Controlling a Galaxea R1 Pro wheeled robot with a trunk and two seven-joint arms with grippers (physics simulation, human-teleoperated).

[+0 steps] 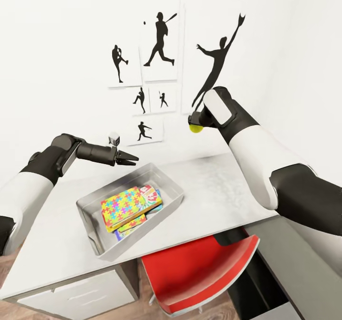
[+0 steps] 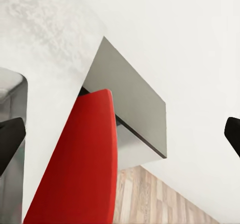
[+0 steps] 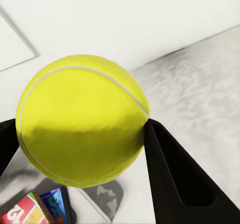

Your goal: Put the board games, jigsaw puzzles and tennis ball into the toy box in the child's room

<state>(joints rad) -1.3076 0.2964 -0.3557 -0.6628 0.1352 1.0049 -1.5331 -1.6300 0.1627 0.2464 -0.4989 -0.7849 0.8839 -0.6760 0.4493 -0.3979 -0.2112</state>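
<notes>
The light-grey toy box (image 1: 90, 225) sits on the white table (image 1: 218, 182). A bright jigsaw puzzle (image 1: 124, 204) lies on top of a stack inside it, with printed board games (image 1: 152, 193) showing underneath. High above the table, behind and to the right of the box, my right gripper (image 1: 194, 126) is shut on the yellow tennis ball (image 1: 196, 129). The right wrist view has the ball (image 3: 82, 121) pinched between the dark fingers (image 3: 175, 174), with a corner of the box's contents (image 3: 30, 213) far below. My left gripper (image 1: 127, 157) hovers open over the box's far rim, its fingertips (image 2: 10, 139) wide apart.
A red chair (image 1: 199, 272) is tucked under the table's front edge, also seen from the left wrist (image 2: 85, 174). Pale drawer fronts (image 1: 80, 296) are below at the left. Baseball silhouette posters (image 1: 159, 39) hang on the white wall behind. Bare tabletop lies right of the box.
</notes>
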